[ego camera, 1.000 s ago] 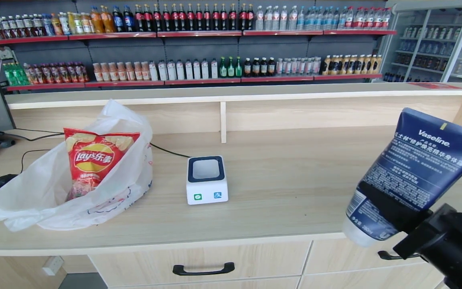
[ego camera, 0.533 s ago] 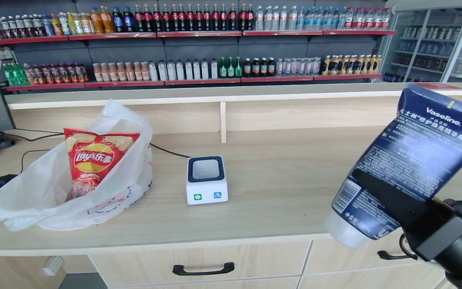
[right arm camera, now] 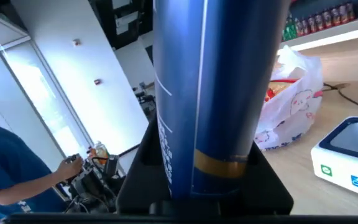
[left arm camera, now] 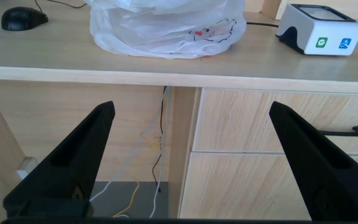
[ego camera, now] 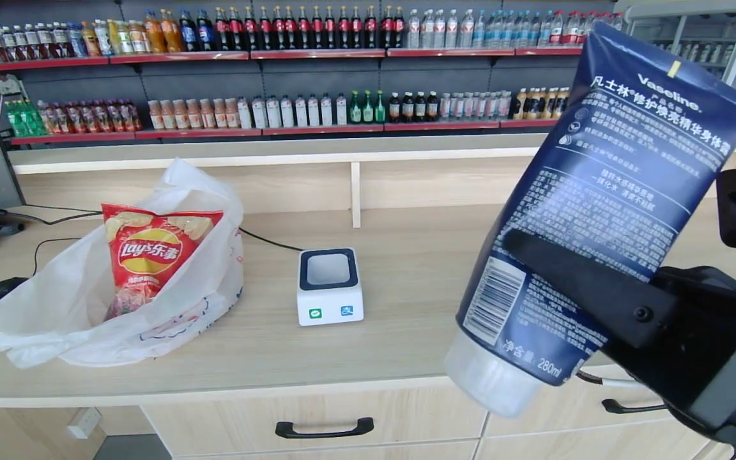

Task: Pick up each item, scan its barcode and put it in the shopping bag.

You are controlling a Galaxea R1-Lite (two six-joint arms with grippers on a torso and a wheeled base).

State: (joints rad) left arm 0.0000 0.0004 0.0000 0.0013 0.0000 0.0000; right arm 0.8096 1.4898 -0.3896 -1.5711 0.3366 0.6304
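Right pincer (ego camera: 537, 255) clamped on the blue lotion tube (ego camera: 617, 160). The tube is held up in the air on the right, tilted, clear cap down, barcode (ego camera: 494, 297) facing the head camera. Scanner (ego camera: 329, 286) sits mid-worktop (ego camera: 438, 275), well apart from the tube. Shopping bag (ego camera: 68, 300) on the left, chip packet (ego camera: 147, 252) upright inside. Left pincer (left arm camera: 191, 115) fingers apart, holding nothing, low in front of the drawers (left arm camera: 260, 124).

Right of the scanner (ego camera: 329, 285), the lotion tube (ego camera: 604, 191) conceals the far finger of the right gripper (ego camera: 534, 255) and the tabletop (ego camera: 419, 306) behind. Left of the scanner, the shopping bag (ego camera: 55, 306) veils the lower half of the chip bag (ego camera: 157, 243).
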